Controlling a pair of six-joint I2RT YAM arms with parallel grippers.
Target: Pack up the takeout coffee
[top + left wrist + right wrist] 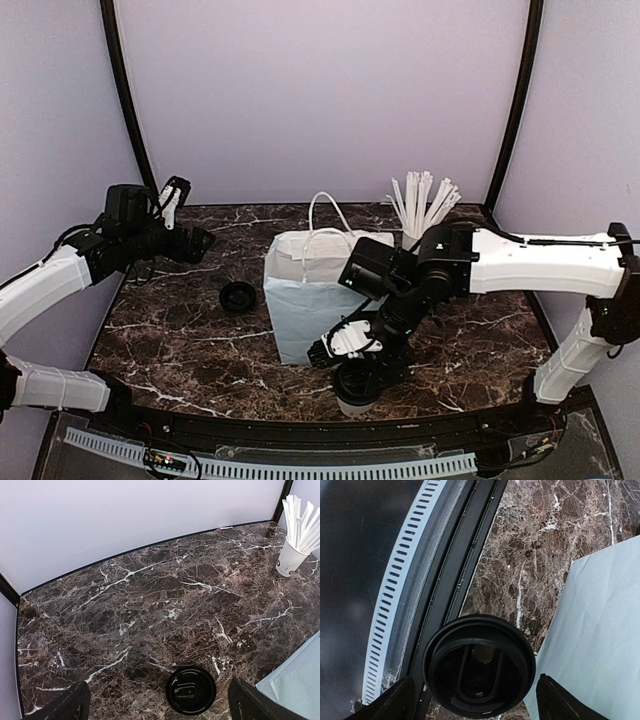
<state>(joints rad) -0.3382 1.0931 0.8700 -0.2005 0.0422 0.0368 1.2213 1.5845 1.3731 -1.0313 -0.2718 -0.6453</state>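
Observation:
The takeout coffee (356, 404), a small white cup under a round black lid (479, 665), stands at the table's near edge, just in front of the upright white paper bag (308, 295). My right gripper (365, 374) hangs directly over it. In the right wrist view its open fingers (395, 701) flank the lid with a thin gap on each side. My left gripper (190, 218) is raised at the far left, open and holding nothing. It looks down on a loose black lid (191, 690) lying flat on the marble.
A white cup of long white sticks (421, 212) stands at the back right, behind the bag (295, 685). The bag's pale side (600, 640) is close behind the coffee. The table's black rim (455, 570) runs just in front of the cup.

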